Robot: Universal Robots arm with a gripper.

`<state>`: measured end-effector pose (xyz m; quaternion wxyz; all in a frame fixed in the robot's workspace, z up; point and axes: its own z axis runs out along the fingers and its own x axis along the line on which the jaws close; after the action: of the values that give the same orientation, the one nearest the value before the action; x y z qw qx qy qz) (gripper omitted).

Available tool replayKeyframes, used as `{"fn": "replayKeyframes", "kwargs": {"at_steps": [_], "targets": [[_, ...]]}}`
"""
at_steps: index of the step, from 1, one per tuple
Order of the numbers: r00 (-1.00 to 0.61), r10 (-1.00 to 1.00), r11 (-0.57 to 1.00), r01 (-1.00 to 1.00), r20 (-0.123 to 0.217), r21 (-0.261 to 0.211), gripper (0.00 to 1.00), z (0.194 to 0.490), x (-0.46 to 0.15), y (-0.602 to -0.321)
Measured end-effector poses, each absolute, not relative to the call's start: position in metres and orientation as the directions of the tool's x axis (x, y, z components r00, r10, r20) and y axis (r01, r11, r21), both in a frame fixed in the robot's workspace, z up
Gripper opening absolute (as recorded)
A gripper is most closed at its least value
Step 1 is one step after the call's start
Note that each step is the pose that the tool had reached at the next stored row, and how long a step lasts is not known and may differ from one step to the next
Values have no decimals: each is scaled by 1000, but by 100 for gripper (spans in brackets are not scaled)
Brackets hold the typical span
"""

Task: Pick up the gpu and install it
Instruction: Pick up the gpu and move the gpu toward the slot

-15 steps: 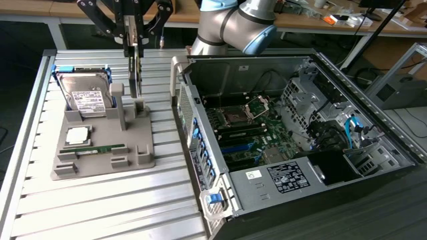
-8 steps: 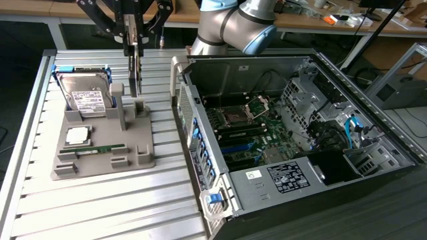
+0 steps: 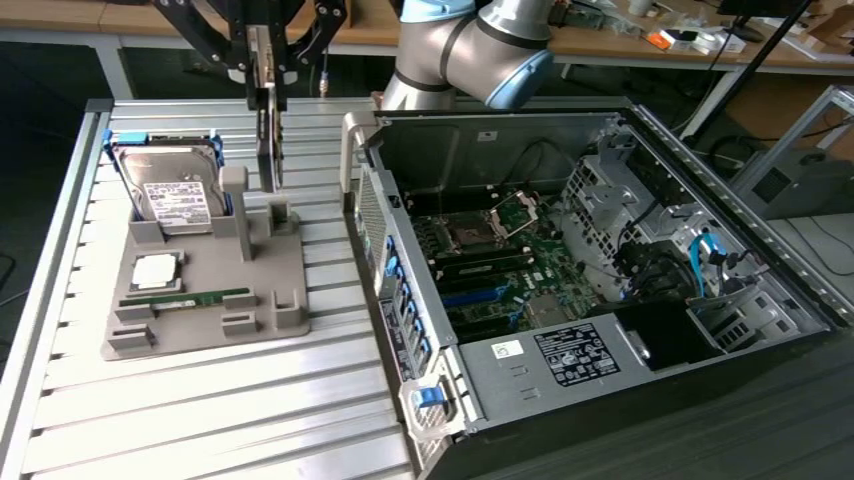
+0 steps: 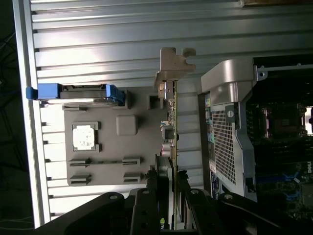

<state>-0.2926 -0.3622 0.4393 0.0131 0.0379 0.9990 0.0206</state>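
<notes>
**Item 1.** Hard drive, blue-railed, stands upright in the grey holder tray. It sits below the fingers, on the exterior view's left of them. Not the task's thing.

**Item 2.** Processor chip and green memory stick lie flat in the same tray, lower and farther from the fingers.

**Item 3.** Gripper, fingers clamped on the two faces of the gpu at its upper end.
- **Position:** the card hangs straight down from the fingers, edge-on. Its silvery bracket is at the upper end, by the fingers; the dark lower end is close above the tray's slot posts. Whether it touches them cannot be told.
- **Handling, as judged:** light, thin and stiff, but fragile, with parts on the faces and a contact edge that should not be knocked. It is best held flat on bare board; here the fingers clamp across the black cooler. A bump could pivot it between the pads.

**Item 4.** Open computer case, motherboard exposed, stands on the exterior view's right of the fingers and lower than them.
</notes>
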Motion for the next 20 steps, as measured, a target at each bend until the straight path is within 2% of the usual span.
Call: {"fn": "replayKeyframes", "kwargs": {"at_steps": [20], "targets": [[-997,76,996,75,-25,42,27,445,-293,-362]]}}
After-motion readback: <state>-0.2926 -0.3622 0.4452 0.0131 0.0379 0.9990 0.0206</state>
